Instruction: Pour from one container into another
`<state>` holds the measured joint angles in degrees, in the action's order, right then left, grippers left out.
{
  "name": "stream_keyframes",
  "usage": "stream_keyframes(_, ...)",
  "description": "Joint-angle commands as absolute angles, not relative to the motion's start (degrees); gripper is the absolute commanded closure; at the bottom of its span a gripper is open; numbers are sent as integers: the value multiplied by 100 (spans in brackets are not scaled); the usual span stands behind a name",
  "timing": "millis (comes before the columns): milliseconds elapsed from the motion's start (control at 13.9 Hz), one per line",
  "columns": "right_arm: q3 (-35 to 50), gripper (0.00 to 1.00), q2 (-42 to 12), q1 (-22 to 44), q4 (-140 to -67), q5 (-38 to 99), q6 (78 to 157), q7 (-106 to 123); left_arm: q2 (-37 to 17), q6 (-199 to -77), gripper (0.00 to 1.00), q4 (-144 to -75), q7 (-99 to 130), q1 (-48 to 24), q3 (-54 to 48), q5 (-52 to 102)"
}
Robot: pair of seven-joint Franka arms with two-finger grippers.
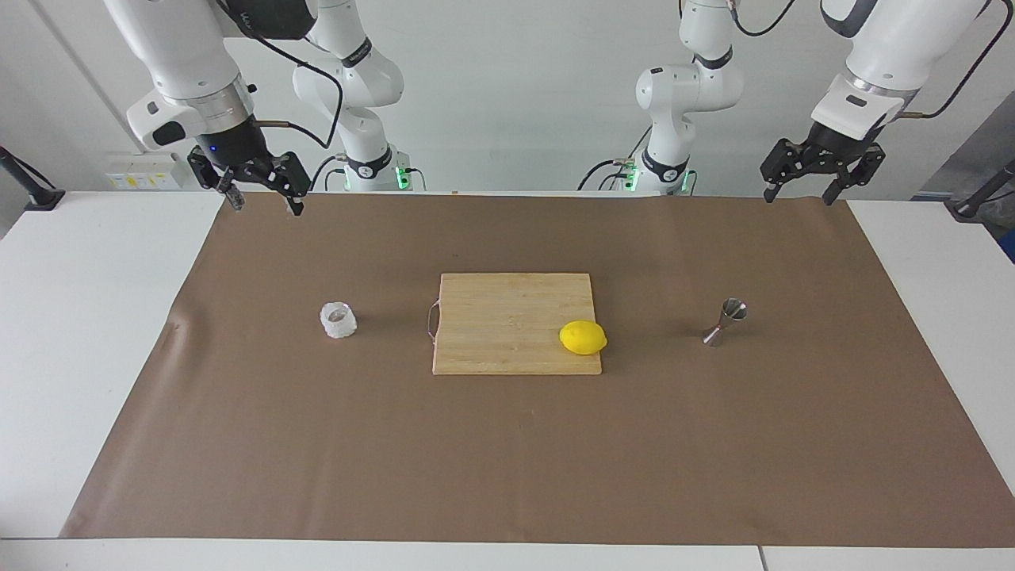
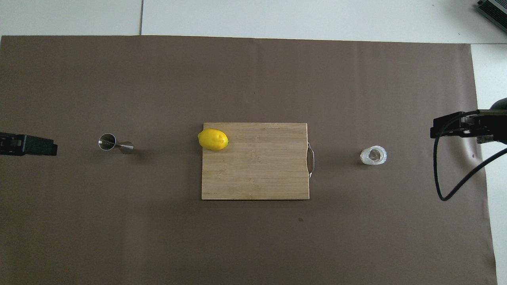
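In the facing view, both pincers are held spread and raised over the brown mat's robot-side edge: the right pincer at the cup's end, the left pincer at the jigger's end.

In the overhead view, the cutting board and lemon are seen between both containers; open counter surrounds them.

Probably a robotics lab: two mounted arms, paper-covered white table, bare walls.
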<state>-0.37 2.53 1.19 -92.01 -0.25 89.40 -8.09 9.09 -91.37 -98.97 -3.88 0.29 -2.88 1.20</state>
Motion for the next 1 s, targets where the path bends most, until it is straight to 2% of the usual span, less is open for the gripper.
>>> stream_keyframes(0,-35,0,308,62,-9246,149,8877,-694,1063,-9185,0,-10055,-378,-9,-255,185)
stream_keyframes(287,-35,0,308,62,-9246,149,8877,-694,1063,-9123,0,-10028,-404,-26,-255,185)
stream_keyframes(502,-35,0,308,62,-9246,149,8877,-694,1256,-9070,0,-10011,-334,-44,-334,184)
stream_keyframes(932,-35,0,308,62,-9246,149,8877,-694,1371,-9149,0,-10247,-263,44,-308,185)
